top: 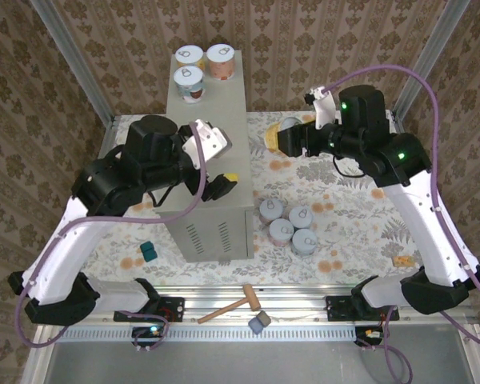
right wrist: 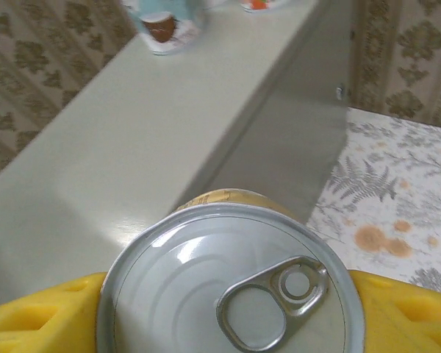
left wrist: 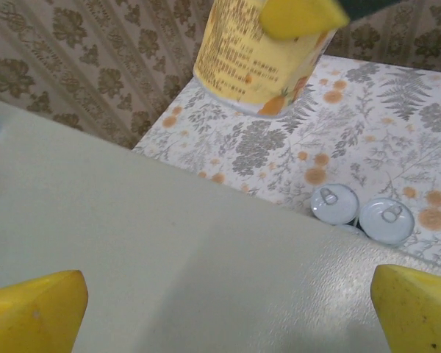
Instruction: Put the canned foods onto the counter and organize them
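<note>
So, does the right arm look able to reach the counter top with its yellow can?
Probably yes. The right gripper holds the yellow can beside the counter, and the middle of its top is bare: three cans stand at the far end, the open left gripper hovers over the near end.

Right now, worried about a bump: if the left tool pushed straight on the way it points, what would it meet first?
Most likely the counter's flat top, just below the open left tool. The yellow can hangs beyond its edge, further along; depth is unclear.
</note>
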`<state>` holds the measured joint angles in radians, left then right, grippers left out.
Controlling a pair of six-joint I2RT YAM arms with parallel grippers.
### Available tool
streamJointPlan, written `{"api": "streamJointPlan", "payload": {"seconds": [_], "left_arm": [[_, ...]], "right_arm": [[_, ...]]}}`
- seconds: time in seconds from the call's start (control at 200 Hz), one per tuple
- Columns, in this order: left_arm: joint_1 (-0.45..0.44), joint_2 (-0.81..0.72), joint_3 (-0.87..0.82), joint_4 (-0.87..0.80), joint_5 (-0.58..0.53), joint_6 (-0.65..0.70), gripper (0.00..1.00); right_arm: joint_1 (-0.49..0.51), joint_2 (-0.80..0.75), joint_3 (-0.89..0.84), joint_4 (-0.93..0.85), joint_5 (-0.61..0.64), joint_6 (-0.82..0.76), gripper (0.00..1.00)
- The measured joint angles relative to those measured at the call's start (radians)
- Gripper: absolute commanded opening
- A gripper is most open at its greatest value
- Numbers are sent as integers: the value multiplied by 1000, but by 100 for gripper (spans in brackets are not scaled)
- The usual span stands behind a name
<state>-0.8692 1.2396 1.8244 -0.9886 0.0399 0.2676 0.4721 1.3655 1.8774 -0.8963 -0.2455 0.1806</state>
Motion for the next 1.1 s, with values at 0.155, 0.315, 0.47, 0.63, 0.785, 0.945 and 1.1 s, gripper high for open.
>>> {"api": "streamJointPlan", "payload": {"seconds": [0.155, 0.315, 0.47, 0.63, 0.785, 0.945, 1.1], "left_arm": [[0, -72, -54, -3, -15, 5, 100], [0, -129, -87, -4, -15, 10, 100], [0, -166, -121, -1, -15, 11, 100], [0, -206, -171, 6, -14, 11, 100], [3, -228, -185, 19, -14, 15, 100], [13, -253, -208, 41, -14, 18, 100], [20, -272, -224, 56, -14, 18, 100]], "right_arm": [[37, 67, 102, -54, -42, -28, 71], [97, 175, 224, -136, -49, -56, 71], [165, 275, 365, -221, -18, -87, 71], [214, 343, 477, -291, 15, -105, 71], [251, 401, 582, -344, 60, -115, 73], [287, 475, 696, -393, 111, -131, 75], [317, 531, 777, -413, 163, -141, 76]]}}
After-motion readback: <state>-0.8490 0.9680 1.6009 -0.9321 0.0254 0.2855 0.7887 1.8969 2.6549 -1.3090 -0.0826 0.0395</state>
